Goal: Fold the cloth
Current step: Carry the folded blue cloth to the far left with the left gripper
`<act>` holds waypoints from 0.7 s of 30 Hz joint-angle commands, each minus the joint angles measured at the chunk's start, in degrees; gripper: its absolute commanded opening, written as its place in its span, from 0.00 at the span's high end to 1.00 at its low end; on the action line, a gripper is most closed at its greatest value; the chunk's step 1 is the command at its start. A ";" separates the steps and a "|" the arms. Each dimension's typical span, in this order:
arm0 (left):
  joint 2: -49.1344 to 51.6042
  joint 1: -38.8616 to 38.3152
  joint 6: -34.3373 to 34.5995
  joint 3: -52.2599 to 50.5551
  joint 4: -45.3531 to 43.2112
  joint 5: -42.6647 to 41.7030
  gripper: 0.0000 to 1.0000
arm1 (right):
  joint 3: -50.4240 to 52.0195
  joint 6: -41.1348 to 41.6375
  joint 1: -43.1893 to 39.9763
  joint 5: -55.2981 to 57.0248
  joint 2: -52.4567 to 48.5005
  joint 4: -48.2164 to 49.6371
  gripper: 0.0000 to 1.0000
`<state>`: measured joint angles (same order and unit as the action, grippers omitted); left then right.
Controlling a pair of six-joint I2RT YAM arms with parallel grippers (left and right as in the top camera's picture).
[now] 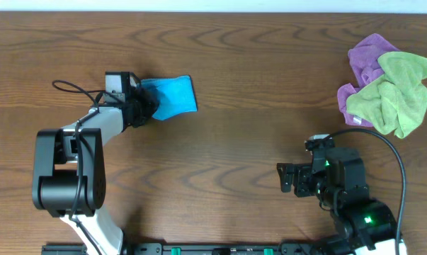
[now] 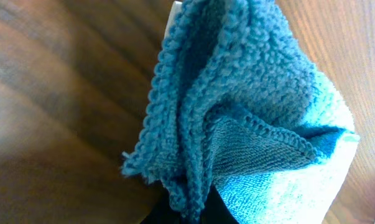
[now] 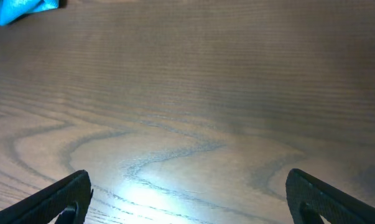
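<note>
The left gripper is pinching the sky-blue cloth by its bunched left edge, jaws pressed onto it. The cloth is lying on the worktop, upper left. The right gripper is hovering, jaws spread and holding nothing.

Colours noted: cloth is bright sky-blue with a looped pile, darker teal in its shaded folds and paler where lit. The table is mid-brown wood with dark wavy grain. The purple cloth and lime-green cloth are both plain. Left claw and right claw are black. The left arm has a white link and black joints.
</note>
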<state>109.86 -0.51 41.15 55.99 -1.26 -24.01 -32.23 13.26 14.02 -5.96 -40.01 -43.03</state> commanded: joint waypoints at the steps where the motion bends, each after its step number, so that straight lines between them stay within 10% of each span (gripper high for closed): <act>1: 1.27 -0.04 -0.24 -0.61 -2.93 0.72 0.94 | 0.15 0.90 -0.50 -0.24 0.20 -0.07 0.01; 21: -1.73 3.93 1.73 20.37 -5.55 28.70 0.94 | 0.15 0.90 -0.50 -0.24 0.20 -0.07 0.01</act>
<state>107.15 3.27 42.50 74.91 -5.87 -2.31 -32.23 13.28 14.02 -5.98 -40.01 -43.03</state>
